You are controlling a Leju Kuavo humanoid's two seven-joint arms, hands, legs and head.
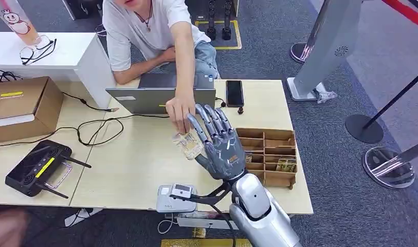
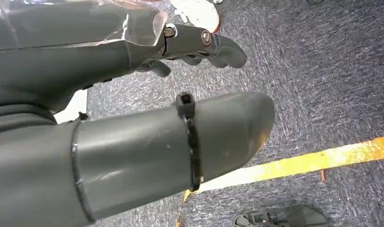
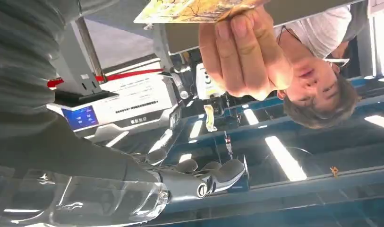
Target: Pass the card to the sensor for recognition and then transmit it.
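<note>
The right hand [image 1: 217, 141], mid-frame in the head view, is glossy dark grey plastic with small bright metal screws; the forearm [image 1: 258, 206] below it is smooth, glossy silver. The card [image 1: 187, 145] at the person's hand [image 1: 179, 112] looks glossy, in a clear shiny sleeve. The table [image 1: 129, 170] is pale, smooth wood-look laminate. The tray [image 1: 271, 154] at centre right is brown matt cardboard, as is the box [image 1: 21, 105] at far left. The laptop [image 1: 160, 98] is matt grey metal; the phone [image 1: 234, 92] is glossy black. The person's shirt [image 1: 140, 25] is soft pale cloth. In the left wrist view the left hand [image 2: 133, 142] is matt grey plastic, and the carpet [image 2: 322, 71] is rough grey pile.
</note>
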